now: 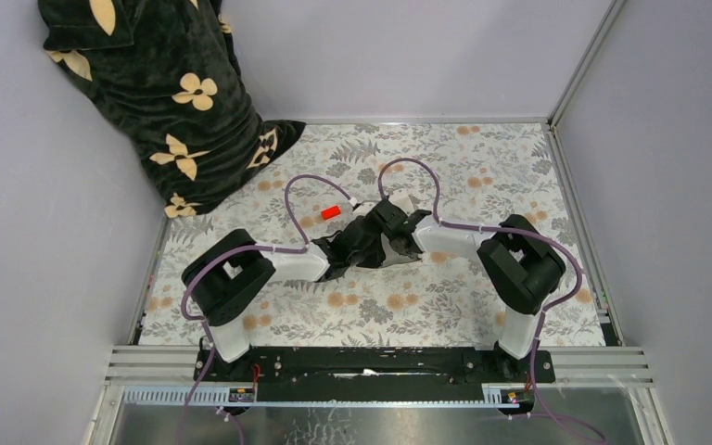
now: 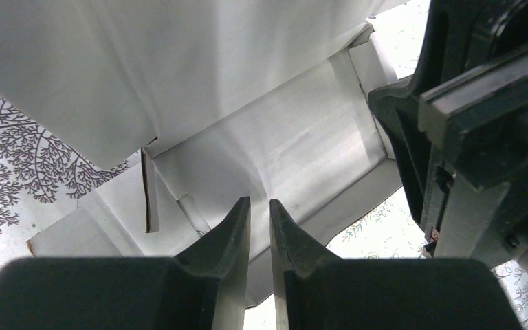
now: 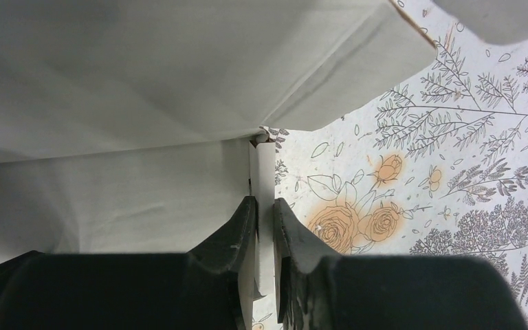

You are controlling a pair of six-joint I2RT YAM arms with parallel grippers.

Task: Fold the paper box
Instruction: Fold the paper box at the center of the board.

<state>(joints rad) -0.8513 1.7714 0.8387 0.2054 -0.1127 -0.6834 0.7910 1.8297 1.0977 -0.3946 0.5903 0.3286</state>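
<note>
paper box (image 2: pixel 268 137) half-raised on the floral worktop (image 3: pixel 454 172); right fingers (image 3: pixel 237 234) clamped on its flap (image 3: pixel 261 165), left fingers (image 2: pixel 230 234) nearly together, can't tell if gripping.

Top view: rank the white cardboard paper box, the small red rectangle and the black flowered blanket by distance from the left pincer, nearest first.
1. White cardboard paper box: right at the left pincer, mid-table.
2. Small red rectangle: just beyond the pincer, slightly left.
3. Black flowered blanket: far-left back corner.
</note>
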